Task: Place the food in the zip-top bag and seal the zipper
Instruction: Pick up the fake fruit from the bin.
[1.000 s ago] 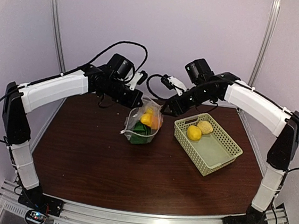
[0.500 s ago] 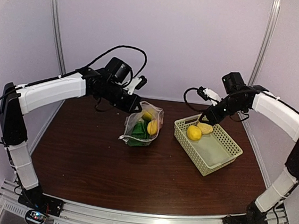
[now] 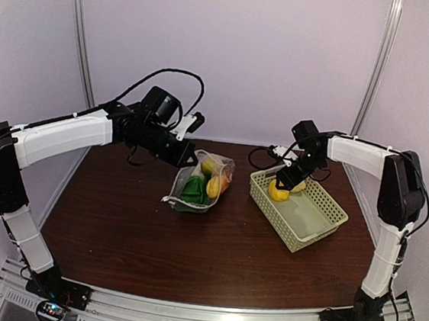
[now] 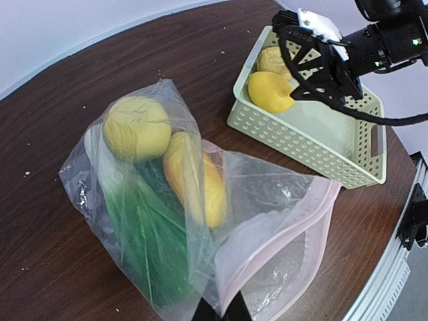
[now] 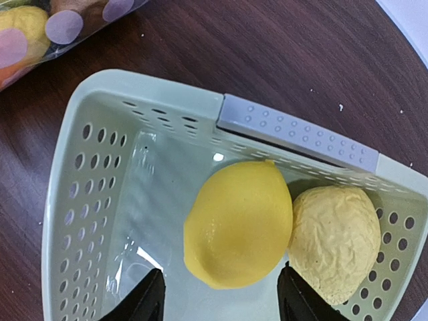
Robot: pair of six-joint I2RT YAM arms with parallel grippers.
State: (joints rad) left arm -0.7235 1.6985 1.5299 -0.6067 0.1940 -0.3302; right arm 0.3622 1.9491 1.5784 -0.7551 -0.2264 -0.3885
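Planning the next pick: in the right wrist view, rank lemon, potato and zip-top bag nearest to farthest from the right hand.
1. lemon, in the basket, just ahead of the right hand.
2. potato, right of the lemon.
3. zip-top bag, upper left, outside basket.

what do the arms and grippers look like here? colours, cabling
Left arm and right arm: white shells on the long links, black joints and wrists, a looping black cable near each wrist. Left gripper and right gripper: black fingers, white bracket behind them.
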